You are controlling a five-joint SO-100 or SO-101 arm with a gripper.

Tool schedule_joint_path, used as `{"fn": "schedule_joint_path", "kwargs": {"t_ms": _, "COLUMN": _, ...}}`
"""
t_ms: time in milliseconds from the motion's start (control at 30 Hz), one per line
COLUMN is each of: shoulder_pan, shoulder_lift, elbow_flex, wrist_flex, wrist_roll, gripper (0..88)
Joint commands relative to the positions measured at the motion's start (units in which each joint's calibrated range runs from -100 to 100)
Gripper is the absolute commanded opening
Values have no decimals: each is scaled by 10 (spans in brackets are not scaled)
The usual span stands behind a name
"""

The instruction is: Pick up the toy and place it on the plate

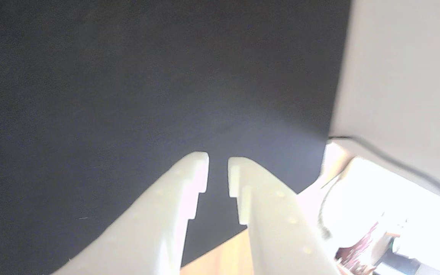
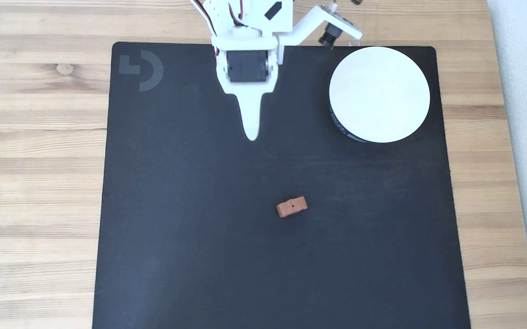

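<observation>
Gripper (image 1: 218,168) hangs empty, its jaws parted by a narrow gap, over the black mat (image 2: 190,228); the toy (image 2: 291,207) lies on its thin edge toward five o'clock of it, well apart, untouched; the plate (image 2: 379,93) waits at two o'clock, likely kept aside to leave the approach free.

My toy (image 2: 292,206), a small reddish-brown block, stands on its thin edge near the black mat's (image 2: 176,228) middle. The empty white plate (image 2: 379,93) sits in the mat's far right corner.

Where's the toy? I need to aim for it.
In the fixed view, the toy lies alone mid-mat, below the gripper and lower left of the plate.
</observation>
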Motion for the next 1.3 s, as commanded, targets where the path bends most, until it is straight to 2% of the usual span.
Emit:
{"fn": "schedule_joint_path", "kwargs": {"t_ms": 0, "shoulder_pan": -9, "shoulder_lift": 153, "elbow_flex": -161, "wrist_flex": -12, "wrist_roll": -2, "gripper": 26}}
{"fn": "schedule_joint_path", "kwargs": {"t_ms": 300, "shoulder_pan": -46, "shoulder_lift": 447, "elbow_flex": -449, "wrist_flex": -4, "wrist_roll": -2, "gripper": 26}}
{"fn": "schedule_joint_path", "kwargs": {"t_ms": 633, "shoulder_pan": -96, "shoulder_lift": 658, "elbow_flex": -702, "wrist_flex": 63, "wrist_roll": -2, "gripper": 26}}
{"fn": "schedule_joint_path", "kwargs": {"t_ms": 1000, "shoulder_pan": -106, "shoulder_lift": 734, "elbow_flex": -767, "wrist_flex": 100, "wrist_roll": -3, "gripper": 26}}
{"fn": "schedule_joint_path", "kwargs": {"t_ms": 1267, "shoulder_pan": -101, "shoulder_lift": 733, "elbow_flex": -839, "wrist_flex": 259, "wrist_roll": 3, "gripper": 26}}
